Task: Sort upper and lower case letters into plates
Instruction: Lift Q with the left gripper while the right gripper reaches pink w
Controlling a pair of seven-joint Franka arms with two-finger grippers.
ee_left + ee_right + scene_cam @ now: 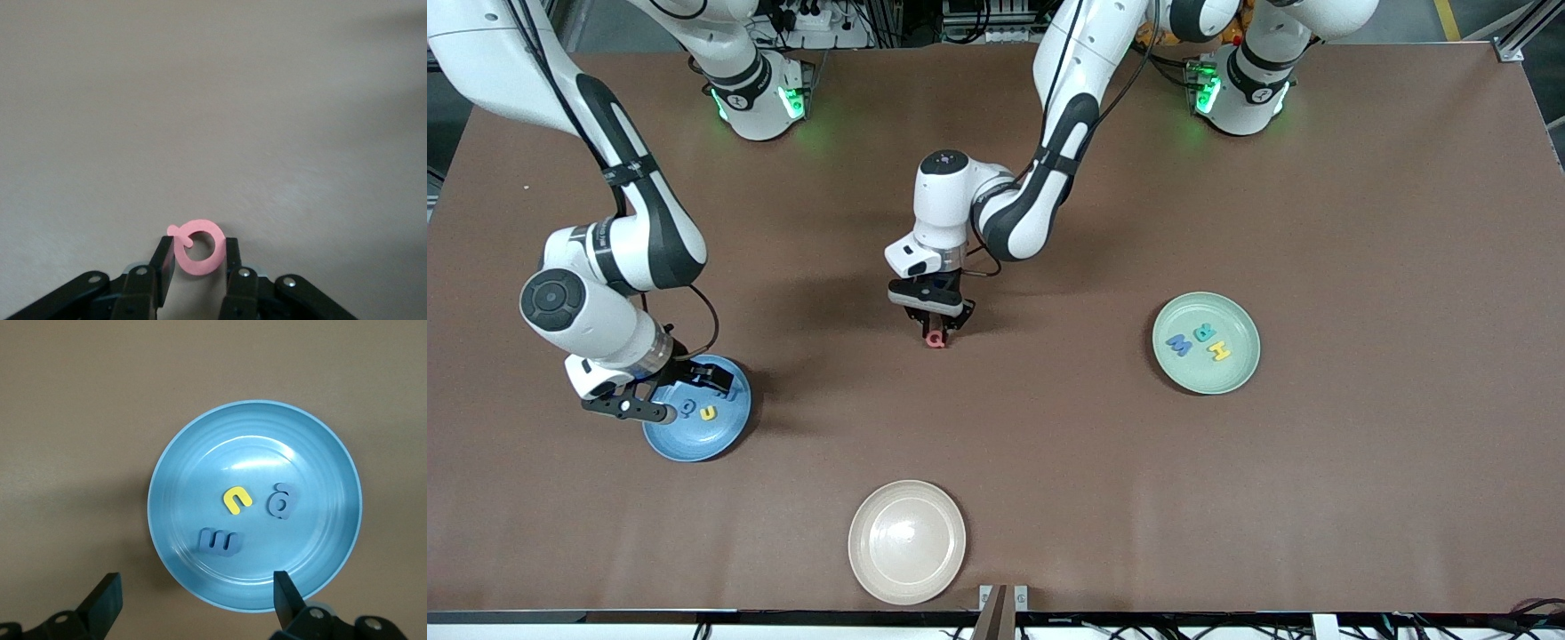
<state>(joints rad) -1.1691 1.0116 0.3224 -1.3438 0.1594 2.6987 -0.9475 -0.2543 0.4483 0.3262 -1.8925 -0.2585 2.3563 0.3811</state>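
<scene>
Front view first. The left gripper (935, 331) is sitting low over mid-table, pinching a pink letter (935, 339) that looks like a capital Q. The green plate (1207, 343) is lying toward the left arm's end of the table, holding three capitals: a blue one (1179, 344), a teal one (1206, 332) and a yellow one (1219, 353). The blue plate (698, 409) is lying toward the right arm's end, and the right gripper (665, 396) is hovering over its rim at about twelve o'clock, waiting. A cream plate (907, 542) is lying empty, nearer the camera than the Q.

Left wrist view now. The fingers (165, 261) are clamping the pink letter at three and nine o'clock of its ring, the tail poking out around eleven. The hold is biting only the lower half, so I judge the letter could pivot or pop out on a fast lift. Whether it is clear of the table, I cannot tell.

Right wrist view. The right gripper's jaws are standing wide apart with nothing between them, over the blue plate's six o'clock rim. Inside it are a yellow u (237, 499), a blue a (280, 501) and a blue m (219, 541), all lower case. The risk I see: carrying the Q here, or to the cream plate, would spoil the sort; it belongs in the green plate.
</scene>
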